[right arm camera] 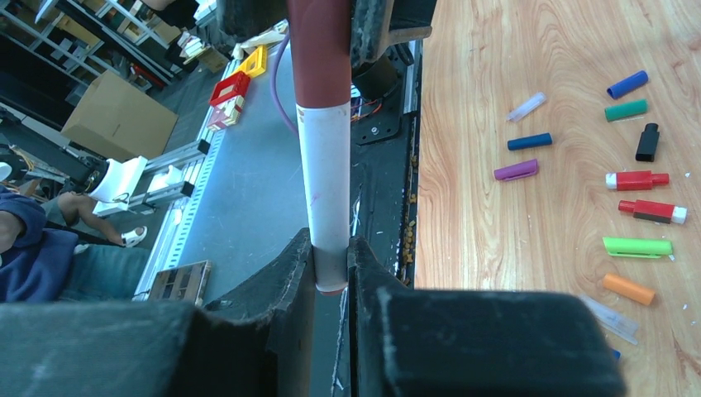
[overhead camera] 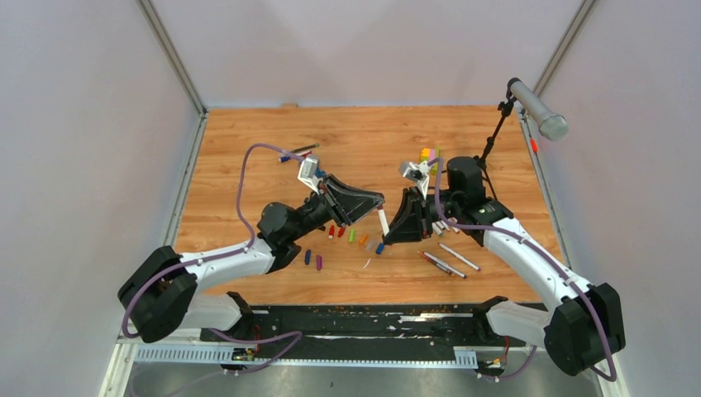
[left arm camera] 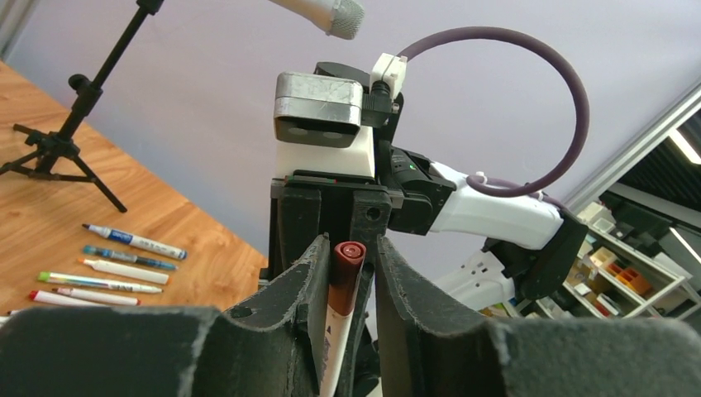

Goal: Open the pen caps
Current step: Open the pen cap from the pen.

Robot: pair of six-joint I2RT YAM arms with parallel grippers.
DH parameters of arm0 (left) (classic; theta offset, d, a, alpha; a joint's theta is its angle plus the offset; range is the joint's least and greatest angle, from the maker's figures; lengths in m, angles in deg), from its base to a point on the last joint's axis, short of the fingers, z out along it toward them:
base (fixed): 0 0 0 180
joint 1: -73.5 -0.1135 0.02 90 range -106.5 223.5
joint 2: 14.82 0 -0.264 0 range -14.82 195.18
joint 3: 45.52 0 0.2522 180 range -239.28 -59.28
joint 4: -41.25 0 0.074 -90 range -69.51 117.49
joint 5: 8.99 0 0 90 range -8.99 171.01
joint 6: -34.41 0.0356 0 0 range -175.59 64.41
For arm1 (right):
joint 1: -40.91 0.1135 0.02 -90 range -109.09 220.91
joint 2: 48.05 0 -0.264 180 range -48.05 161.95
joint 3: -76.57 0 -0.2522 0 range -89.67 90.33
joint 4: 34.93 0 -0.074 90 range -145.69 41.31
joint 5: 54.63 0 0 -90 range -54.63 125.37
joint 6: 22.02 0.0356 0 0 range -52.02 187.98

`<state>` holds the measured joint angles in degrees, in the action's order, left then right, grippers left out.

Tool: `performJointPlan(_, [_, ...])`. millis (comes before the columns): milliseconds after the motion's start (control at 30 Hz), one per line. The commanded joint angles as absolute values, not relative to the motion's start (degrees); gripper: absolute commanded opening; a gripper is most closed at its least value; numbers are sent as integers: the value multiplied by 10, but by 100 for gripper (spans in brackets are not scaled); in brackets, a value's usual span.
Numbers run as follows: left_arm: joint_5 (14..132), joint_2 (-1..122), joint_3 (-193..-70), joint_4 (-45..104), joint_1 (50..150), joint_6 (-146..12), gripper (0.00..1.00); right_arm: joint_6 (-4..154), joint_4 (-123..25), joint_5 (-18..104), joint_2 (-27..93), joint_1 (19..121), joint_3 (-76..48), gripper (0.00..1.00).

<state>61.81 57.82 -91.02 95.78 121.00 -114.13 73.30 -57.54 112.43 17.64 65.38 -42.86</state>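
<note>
My left gripper [overhead camera: 372, 203] stands open around the dark red plastic cap [right arm camera: 321, 50] and my right gripper [right arm camera: 332, 266] clamps the slim white marker barrel [right arm camera: 324, 174]; I judge both light, stiff and slick, best held near the seam.

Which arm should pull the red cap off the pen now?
Probably the left gripper: its jaws stand open around the dark red cap, while the right gripper holds the white barrel's other end.

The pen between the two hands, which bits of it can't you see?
Top view: the pen is tiny, and the left hand and right hand cover both its ends.
Left wrist view: its lower part sinks behind the left hand's fingers.
Right wrist view: the dark red cap runs off the top edge; the bottom end hides between the right hand's fingers.
</note>
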Motion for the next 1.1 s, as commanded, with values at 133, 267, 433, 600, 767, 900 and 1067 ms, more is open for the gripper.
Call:
performJointPlan(133, [597,568,-940,958,1210,-1125,35,741,-551,1131,181,657,-427,0])
performJointPlan(267, [591,562,-951,914,1210,-1106,36,741,-550,1130,181,657,-428,0])
performJointPlan(433, [593,551,-955,881,1211,-1087,23,742,-549,1129,181,657,-429,0])
performJointPlan(600, [623,526,-984,822,1210,-1022,0,764,-521,1133,182,658,-441,0])
performJointPlan(767, [708,481,-1071,688,1190,-876,0,784,-492,1131,179,670,-461,0])
performJointPlan(900, [723,488,-1119,725,1132,-916,0,782,-475,1124,177,687,-476,0])
performJointPlan(1067, [742,496,-1146,778,1098,-965,0,763,-482,1116,176,696,-480,0])
